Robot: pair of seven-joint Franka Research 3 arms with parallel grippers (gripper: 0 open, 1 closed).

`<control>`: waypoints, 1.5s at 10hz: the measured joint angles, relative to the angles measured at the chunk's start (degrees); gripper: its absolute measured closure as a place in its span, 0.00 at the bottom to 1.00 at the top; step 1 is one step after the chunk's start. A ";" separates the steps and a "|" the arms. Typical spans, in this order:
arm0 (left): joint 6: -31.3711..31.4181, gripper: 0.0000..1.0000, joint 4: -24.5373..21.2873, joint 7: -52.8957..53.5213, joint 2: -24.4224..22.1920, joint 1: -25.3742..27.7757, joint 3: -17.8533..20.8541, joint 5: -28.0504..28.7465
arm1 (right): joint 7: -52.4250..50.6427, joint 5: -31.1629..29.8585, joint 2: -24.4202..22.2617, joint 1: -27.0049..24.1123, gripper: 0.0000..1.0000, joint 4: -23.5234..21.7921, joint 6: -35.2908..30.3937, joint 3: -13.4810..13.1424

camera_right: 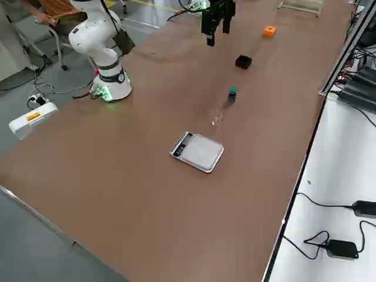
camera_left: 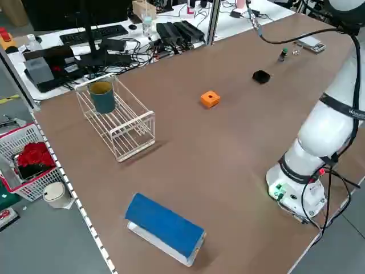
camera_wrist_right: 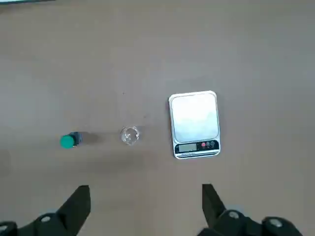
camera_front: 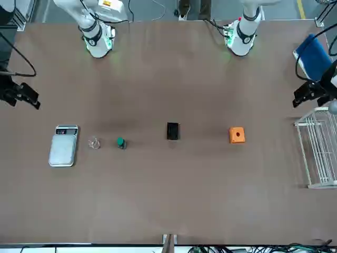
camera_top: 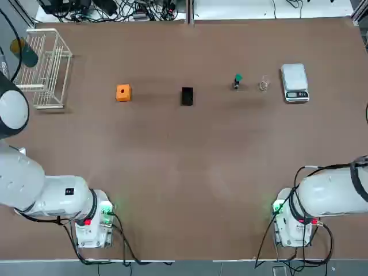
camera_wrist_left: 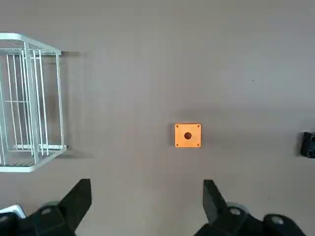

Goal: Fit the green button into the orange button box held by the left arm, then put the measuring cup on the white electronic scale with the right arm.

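While both arms hang over the surface, each pincer stands wide open with nothing held: the left pincer (camera_wrist_left: 147, 186) near the left edge, the right pincer (camera_wrist_right: 146, 187) near the right. The orange box (camera_top: 123, 92) sits towards the far left corner, bright and squarish, a round dark hole in its top and small dots at that face's corners. Right of the surface's middle, towards the far edge, the green button (camera_wrist_right: 68, 141) seems to stand cap up, its round cap vivid above a short dark stem. Just beside it is the cup (camera_wrist_right: 130, 135), so clear it almost melts into the brown. Nearer the far right corner lies the white scale (camera_top: 295, 83), silvery plate bare, its dark display strip facing the robot's edge.
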 joint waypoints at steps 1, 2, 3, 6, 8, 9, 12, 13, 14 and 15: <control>-0.06 0.00 -0.04 0.00 0.00 0.00 -0.02 -0.01 | 0.11 0.02 0.00 0.06 0.00 0.00 -0.01 0.03; -0.12 0.00 -0.05 0.00 0.00 0.00 -0.06 -0.01 | 0.22 0.02 0.00 -0.05 0.00 0.00 -0.01 -0.03; -0.12 0.00 -0.05 0.00 0.00 0.00 -0.06 -0.01 | 0.30 0.02 0.00 -0.25 0.00 0.02 -0.01 -0.10; -0.15 0.00 -0.26 0.00 0.29 -0.14 -0.31 -0.01 | 0.33 0.02 0.00 -0.60 0.00 0.03 -0.34 -0.18; 0.42 0.00 -0.40 -1.33 1.92 -0.82 -0.38 -0.72 | 0.33 0.00 0.00 -0.80 0.00 0.04 -0.90 -0.23; 1.20 0.00 -0.45 -1.93 3.13 -1.10 -0.39 -1.19 | 0.33 0.00 0.00 -0.95 0.00 0.04 -1.43 -0.27; 4.14 0.00 -0.91 -4.61 6.71 -2.88 -0.41 -1.34 | 0.35 0.07 0.01 -1.15 0.00 -0.05 -2.89 -0.29; 5.51 0.00 -1.71 -5.15 7.50 -3.57 -0.44 -1.35 | 0.36 0.14 0.05 -1.15 0.00 -0.40 -3.02 -0.28; 7.30 0.00 -3.19 -5.97 8.29 -4.53 -0.46 -1.35 | 0.45 0.45 0.14 -1.15 0.00 -0.96 -2.98 -0.24; 9.68 0.00 -5.10 -6.76 8.97 -5.23 -0.51 -1.35 | 1.10 1.48 0.22 -1.15 0.00 -1.80 -2.24 -0.22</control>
